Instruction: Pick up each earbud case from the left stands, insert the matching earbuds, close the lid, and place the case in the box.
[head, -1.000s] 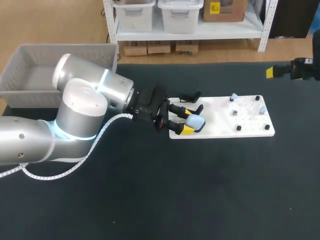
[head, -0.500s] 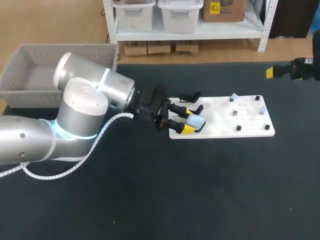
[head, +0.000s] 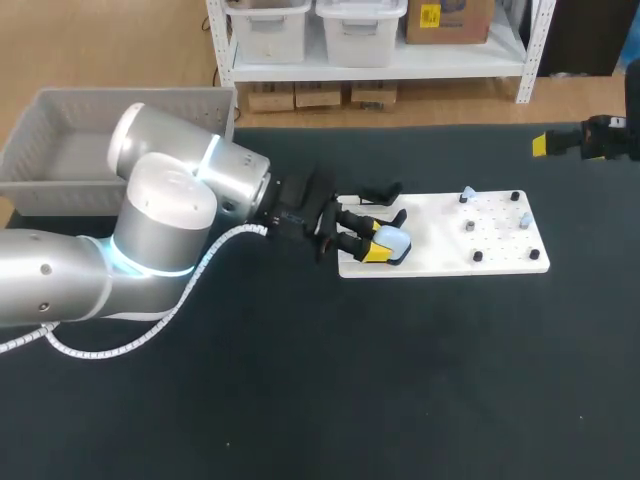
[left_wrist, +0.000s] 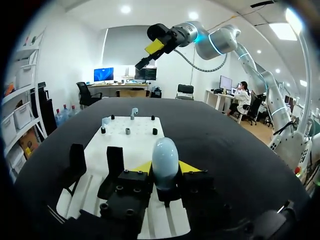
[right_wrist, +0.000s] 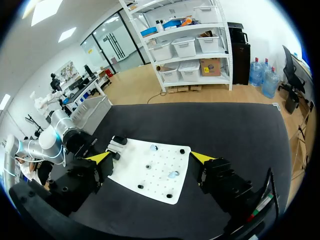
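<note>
In the head view, the left arm (head: 170, 230) is seen entering from the left edge of the frame and reaching toward the middle of the dark worktop (head: 400, 380). The left gripper (head: 378, 241) is clenched on a pale blue earbud case (head: 393, 242), which is held at the left part of a white board (head: 440, 240) near the centre of the frame. Whether the case touches the board cannot be told.

In the left wrist view, the earbud case (left_wrist: 165, 159) is held upright between the yellow tips of the left gripper (left_wrist: 166, 168), and is touched by a finger on each side. Two black stands (left_wrist: 114, 161) are seen just beside the fingers on the white board (left_wrist: 136, 142), and two pale earbuds (left_wrist: 134, 112) are set on pegs at the board's far end.

The grey box (head: 50, 150) is seen at the upper left of the head view, behind the left arm and well apart from the board.

The right gripper (head: 560, 143) is seen at the upper right edge of the head view, well apart from the board. In the right wrist view, the fingers (right_wrist: 202, 158) of the right gripper (right_wrist: 150, 158) are spread wide and nothing is held between them. The white board (right_wrist: 150, 175) is seen ahead of them.
</note>
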